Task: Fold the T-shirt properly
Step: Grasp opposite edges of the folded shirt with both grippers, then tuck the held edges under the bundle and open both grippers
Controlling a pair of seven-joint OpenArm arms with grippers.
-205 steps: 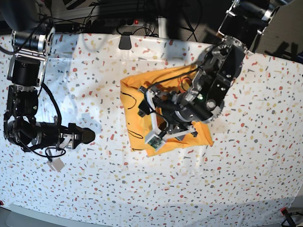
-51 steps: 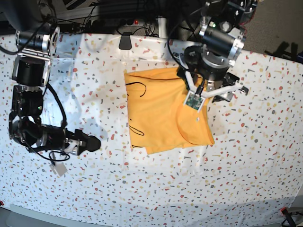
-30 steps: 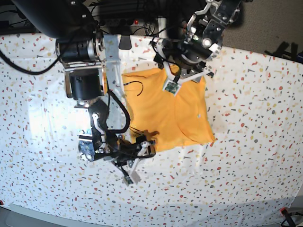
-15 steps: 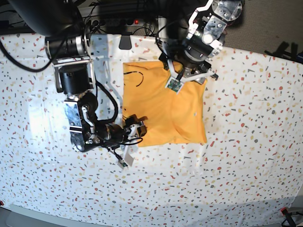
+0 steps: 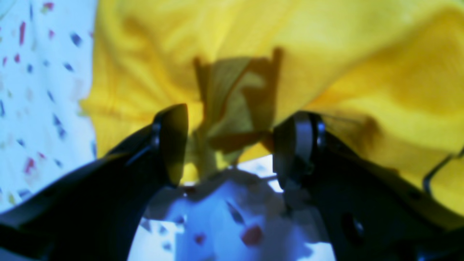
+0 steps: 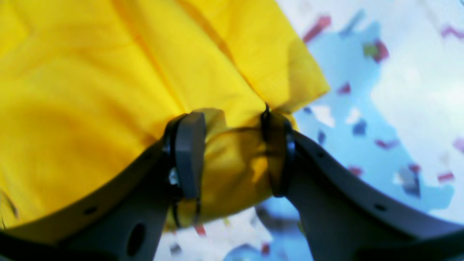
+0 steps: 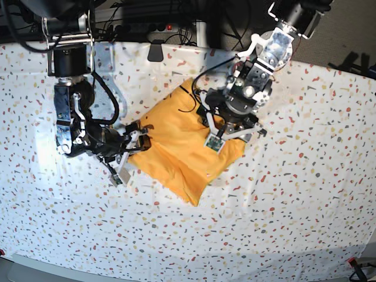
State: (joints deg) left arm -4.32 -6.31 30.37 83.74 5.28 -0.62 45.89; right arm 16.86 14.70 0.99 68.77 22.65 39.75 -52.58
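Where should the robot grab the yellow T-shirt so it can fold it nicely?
Probably by two far-apart points on its edge, coming in low from the sides. The T-shirt is soft and rumpled, so one pinch would let it droop. The right gripper has cloth bunched between its jaws at one corner; the left gripper straddles a fold at the opposite edge.

Robotics lab: speckled tablecloth [image 7: 305,194], tangled cables [image 7: 147,14] and power strip [image 7: 154,27] behind

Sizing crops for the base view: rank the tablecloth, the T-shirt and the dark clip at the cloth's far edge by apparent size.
1. Tablecloth
2. T-shirt
3. Dark clip
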